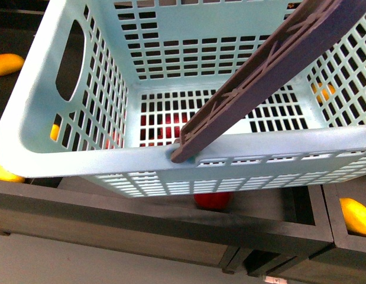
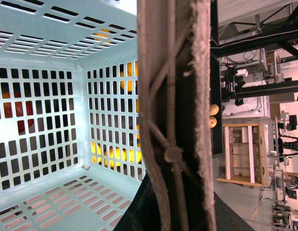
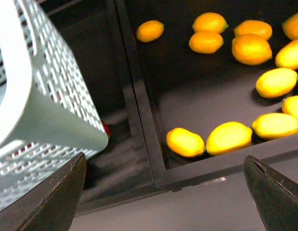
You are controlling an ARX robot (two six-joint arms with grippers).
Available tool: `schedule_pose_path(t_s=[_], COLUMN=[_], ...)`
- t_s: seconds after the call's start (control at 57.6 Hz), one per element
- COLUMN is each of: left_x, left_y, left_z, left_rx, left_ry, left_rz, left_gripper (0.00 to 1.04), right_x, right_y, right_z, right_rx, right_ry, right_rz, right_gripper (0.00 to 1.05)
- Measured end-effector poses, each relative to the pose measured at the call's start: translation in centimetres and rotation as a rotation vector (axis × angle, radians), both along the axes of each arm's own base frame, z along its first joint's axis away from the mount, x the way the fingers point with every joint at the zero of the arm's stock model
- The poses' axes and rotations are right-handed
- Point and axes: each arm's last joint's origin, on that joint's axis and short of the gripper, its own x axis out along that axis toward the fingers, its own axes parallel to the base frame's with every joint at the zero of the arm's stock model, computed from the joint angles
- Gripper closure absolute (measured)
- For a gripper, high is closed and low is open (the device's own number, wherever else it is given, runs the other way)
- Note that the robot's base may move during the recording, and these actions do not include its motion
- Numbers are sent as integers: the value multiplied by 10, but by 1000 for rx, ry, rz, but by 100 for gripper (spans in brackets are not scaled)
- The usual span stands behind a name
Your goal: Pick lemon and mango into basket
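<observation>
The light teal basket [image 1: 70, 160] hangs close in front of the front camera and fills most of that view, its brown handle [image 1: 271, 65] slanting across it. My left gripper [image 2: 170, 211] is shut on the handle [image 2: 173, 96], looking down into the empty basket [image 2: 43, 202]. My right gripper [image 3: 165, 202] is open beside the basket [image 3: 47, 110], over a dark tray edge. Bright yellow oval fruits with pointed ends, which look like lemons [image 3: 229, 137], lie in that tray. A longer yellow-orange fruit, perhaps a mango [image 1: 5, 63], lies at the far left.
Dark wooden trays [image 1: 171, 222] with raised dividers [image 3: 139, 120] sit under the basket. A red fruit [image 1: 212, 200] lies below the basket's front wall. Several more yellow and orange fruits [image 3: 252, 48] are spread over the right tray, and another yellow fruit [image 1: 355, 216] shows at the right.
</observation>
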Motion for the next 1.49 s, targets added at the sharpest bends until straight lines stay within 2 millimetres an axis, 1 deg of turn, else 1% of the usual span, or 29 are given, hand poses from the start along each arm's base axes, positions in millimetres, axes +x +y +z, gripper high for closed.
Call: schedule_pose_path(t_s=[0.104, 0.243, 0.33, 0.417, 0.504, 0.591, 0.643, 0.73, 0.782, 0.869, 0.938, 1.025, 1.164, 1.321, 1.494], left_x=[0, 0, 0, 0, 0, 0, 0, 0, 0, 0, 0, 0, 0, 0, 0], left_y=[0, 0, 0, 0, 0, 0, 0, 0, 0, 0, 0, 0, 0, 0, 0], left_z=[1, 1, 1, 1, 1, 1, 1, 1, 1, 1, 1, 1, 1, 1, 1], left_rx=[0, -1, -2, -2, -2, -1, -1, -1, -1, -2, -2, -1, -2, -1, -2], left_ry=[-3, -1, -1, -1, -1, -1, -2, -1, -1, -1, -1, -1, -1, -1, 0], left_rz=[-1, -1, -2, -2, -1, 0, 0, -1, -1, -2, -2, -1, -2, -1, -2], left_gripper=[100, 100, 100, 100, 100, 100, 100, 100, 100, 100, 100, 100, 100, 100, 100], right_x=[3, 15, 28, 47, 70, 93, 106, 123, 131, 149, 172, 191, 219, 248, 276], right_y=[-14, -36, -48, -63, -81, -99, -108, -119, -124, -136, -149, -158, -171, -184, -195], right_z=[2, -3, -11, -18, -26, -42, -55, -80, -92, -112, -127, -137, -154, -172, -187], right_rx=[15, 19, 22, -4, -42, -54, -52, -54, -65, -126, -209, -275, -362, -423, -462], right_ry=[-17, 2, 38, 75, 103, 152, 198, 280, 322, 398, 439, 461, 511, 567, 592], right_rz=[-68, -159, -186, -213, -244, -267, -260, -225, -209, -184, -137, -62, 5, 75, 124], right_gripper=[9, 9, 9, 9, 9, 9, 9, 9, 9, 9, 9, 9, 9, 9, 9])
